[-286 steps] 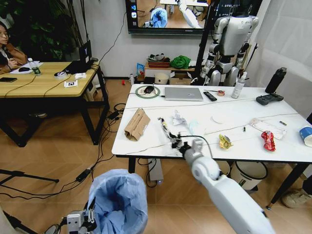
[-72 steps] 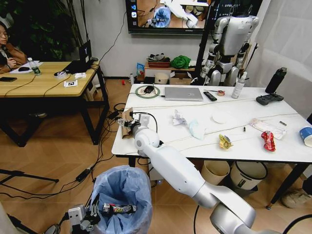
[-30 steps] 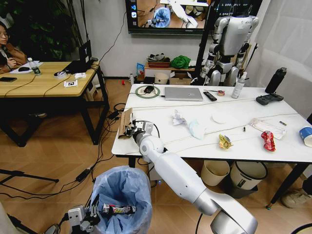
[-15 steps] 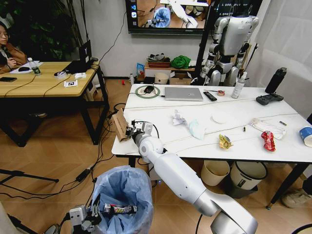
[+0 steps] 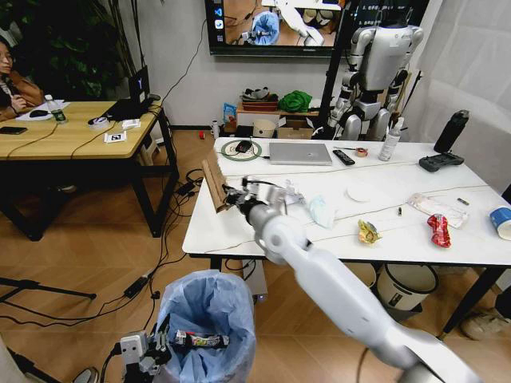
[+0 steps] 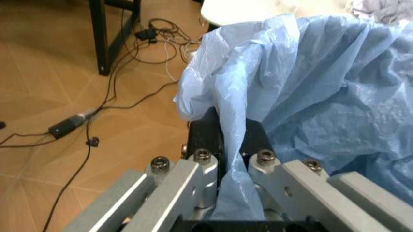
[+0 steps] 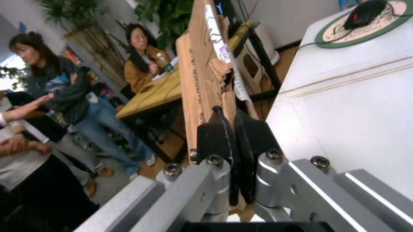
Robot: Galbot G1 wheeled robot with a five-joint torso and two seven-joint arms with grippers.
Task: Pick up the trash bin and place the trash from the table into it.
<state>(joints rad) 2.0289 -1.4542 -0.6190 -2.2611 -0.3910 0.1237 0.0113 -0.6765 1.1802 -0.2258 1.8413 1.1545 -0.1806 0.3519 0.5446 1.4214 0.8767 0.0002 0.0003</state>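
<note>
Head view, from left to right: low at the frame's bottom the left gripper is pinched on the rim of the trash bin, which sits below the white table's near-left corner with its crinkly light-blue bag open; a dark wrapper lies inside by the held rim. The left wrist view shows the black fingertips closed together over a fold of the blue bag, above the wooden floor and its cables. Higher up, the right gripper holds the crumpled brown cardboard clear of the tabletop, upright and slightly tilted, over the table's left edge. In the right wrist view the black fingers are clamped tight on the cardboard's lower edge, the table surface beside it and a mouse on a round pad at the far end. Farther right on the table lie white tissues just beside the arm, a round white paper, a yellow wrapper, a clear plastic pack, a red wrapper and, at the right edge, a blue-white paper cup. A laptop sits at the table's far side.
</note>
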